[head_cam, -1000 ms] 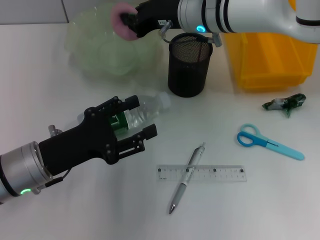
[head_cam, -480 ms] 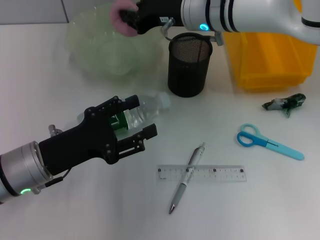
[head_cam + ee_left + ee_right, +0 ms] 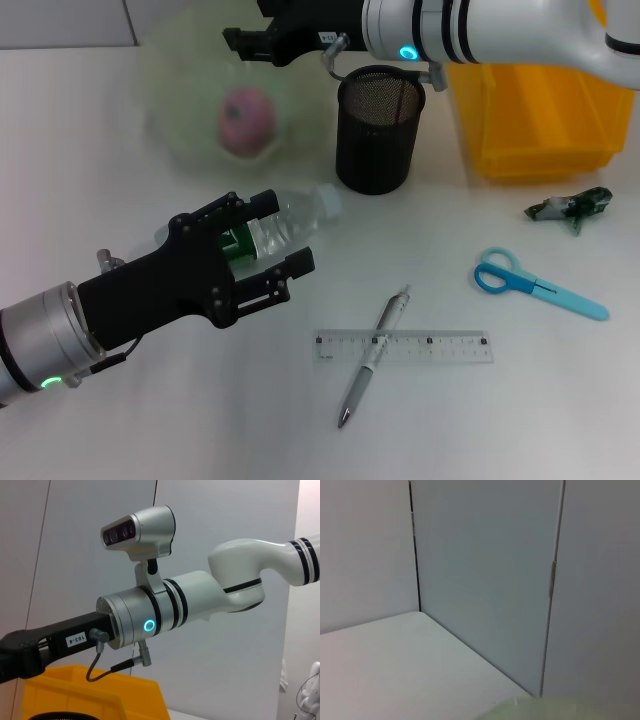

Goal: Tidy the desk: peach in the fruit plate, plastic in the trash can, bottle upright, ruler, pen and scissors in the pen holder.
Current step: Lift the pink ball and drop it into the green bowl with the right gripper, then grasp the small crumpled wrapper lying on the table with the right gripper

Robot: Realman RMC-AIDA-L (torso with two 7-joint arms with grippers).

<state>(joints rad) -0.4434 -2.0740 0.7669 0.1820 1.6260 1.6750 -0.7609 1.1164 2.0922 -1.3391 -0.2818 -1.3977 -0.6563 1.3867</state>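
The pink peach (image 3: 246,119) lies in the pale green fruit plate (image 3: 180,70) at the back left. My right gripper (image 3: 243,35) hovers over the plate's far rim, open and empty. A clear bottle (image 3: 303,213) with a green label lies on its side in the middle. My left gripper (image 3: 280,234) is open, held well above the bottle. The black mesh pen holder (image 3: 373,130) stands beside the plate. The pen (image 3: 374,357) lies across the clear ruler (image 3: 440,346). Blue scissors (image 3: 537,285) and a green plastic wrapper (image 3: 569,207) lie at the right.
A yellow bin (image 3: 540,110) stands at the back right behind the wrapper. The left wrist view shows the right arm (image 3: 150,620) above that bin (image 3: 90,695). The right wrist view shows wall panels and the plate's rim (image 3: 545,707).
The right gripper let go of the peach, which dropped into the fruit plate. The gripper has risen slightly toward the back. The left arm has not moved.
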